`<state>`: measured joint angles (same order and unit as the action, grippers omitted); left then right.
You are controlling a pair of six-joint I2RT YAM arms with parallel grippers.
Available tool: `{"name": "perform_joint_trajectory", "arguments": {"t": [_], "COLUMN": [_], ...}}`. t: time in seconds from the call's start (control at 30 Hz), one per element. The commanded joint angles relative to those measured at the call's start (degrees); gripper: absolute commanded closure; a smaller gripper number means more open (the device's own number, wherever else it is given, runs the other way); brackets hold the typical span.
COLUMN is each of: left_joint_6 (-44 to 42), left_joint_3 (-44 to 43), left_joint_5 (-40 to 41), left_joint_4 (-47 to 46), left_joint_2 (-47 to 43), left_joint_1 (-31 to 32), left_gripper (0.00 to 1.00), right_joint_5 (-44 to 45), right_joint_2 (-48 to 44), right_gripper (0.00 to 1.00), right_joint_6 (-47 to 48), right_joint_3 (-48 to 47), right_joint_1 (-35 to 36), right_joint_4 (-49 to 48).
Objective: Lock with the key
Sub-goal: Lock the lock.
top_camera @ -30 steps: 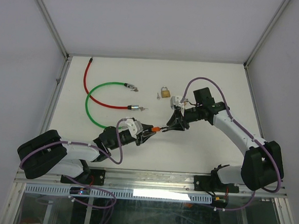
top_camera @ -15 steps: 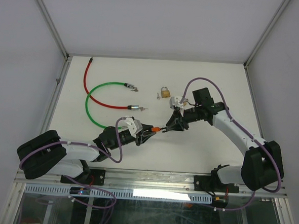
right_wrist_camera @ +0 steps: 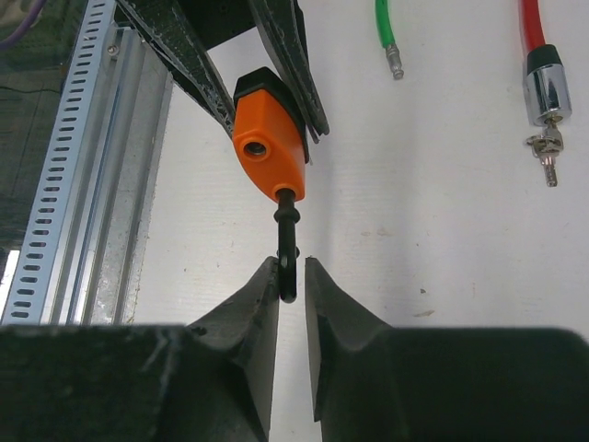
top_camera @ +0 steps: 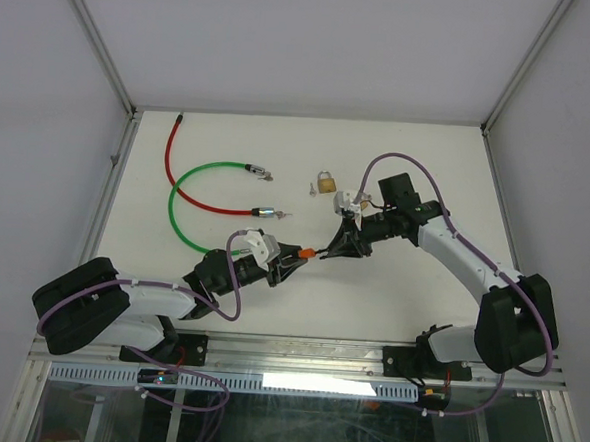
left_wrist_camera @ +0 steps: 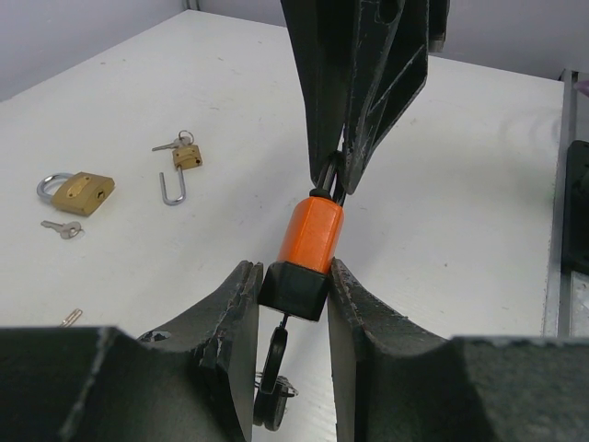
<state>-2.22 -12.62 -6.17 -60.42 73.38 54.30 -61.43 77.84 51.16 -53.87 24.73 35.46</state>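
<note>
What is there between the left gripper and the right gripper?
An orange padlock: the left gripper holds its black base, and its shackle sits between the right gripper's fingers. Both wrist views show it.

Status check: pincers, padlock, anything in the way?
Left pincer shut on orange padlock. Right pincer straddles shackle, gap visible. Key hangs from its base. Nothing blocking.

- Plain grey walls (top_camera: 286,40) rise behind and beside the white table (top_camera: 429,159).
- Aluminium posts (top_camera: 96,37) meet its far corners.
- A bright strip (top_camera: 320,383) glows below its near edge.
</note>
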Motion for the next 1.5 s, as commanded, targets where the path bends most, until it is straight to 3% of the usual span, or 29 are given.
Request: {"name": "perform_joint_trajectory", "arguments": {"t": [0.0, 0.1, 0.3, 0.53, 0.7, 0.8, 1.1, 1.27, 1.37, 1.47], "left_joint_6": [1.1, 1.08, 1.13, 1.58, 1.78, 1.82, 3.87, 10.03, 15.25, 20.1], "left_joint_3": [-1.88, -1.88, -1.97, -1.58, -0.81, -0.21, 1.06, 2.02, 3.45, 3.6], "left_joint_5": [0.45, 0.44, -0.11, -0.86, -1.08, -1.03, -2.67, -11.23, -17.19, -21.91], "left_joint_4": [-5.85, -5.76, -5.74, -5.84, -5.47, -5.16, -4.92, -6.26, -9.92, -11.26], "left_joint_2": [-2.11, -2.02, -1.76, -1.97, -3.57, -4.79, -6.65, -6.62, -5.97, -4.84], "left_joint_1": [-0.11, -0.15, -0.16, -0.11, -0.15, -0.16, -1.24, -7.16, -11.99, -15.49], "left_gripper": [1.0, 1.0, 1.0, 0.71, 0.36, 0.25, 0.14, 0.12, 0.03, 0.01], "right_joint_5": [-1.9, -2.09, -2.63, -1.76, -1.16, -1.3, -2.71, -4.3, -4.86, -4.9], "right_joint_2": [0.09, 0.29, -0.12, -0.32, -0.54, -0.97, -1.72, -1.99, -1.56, -0.26], "right_gripper": [0.83, 1.0, 1.0, 1.0, 1.0, 1.0, 1.0, 1.0, 1.0, 1.0], "right_joint_6": [1.02, 1.69, 1.87, -3.91, -5.13, -5.36, -4.5, -2.29, 0.4, 2.93], "right_joint_3": [-0.85, -1.13, -1.69, -2.91, -3.02, -2.83, -2.65, -2.7, -3.47, -5.07], "right_joint_1": [0.29, 0.24, 0.19, -0.02, -0.35, -0.69, -1.43, -1.74, -1.76, -1.88], "right_joint_4": [-1.04, -0.53, 0.21, -1.78, -2.44, -2.86, -2.39, -0.76, 1.95, 6.0]}}
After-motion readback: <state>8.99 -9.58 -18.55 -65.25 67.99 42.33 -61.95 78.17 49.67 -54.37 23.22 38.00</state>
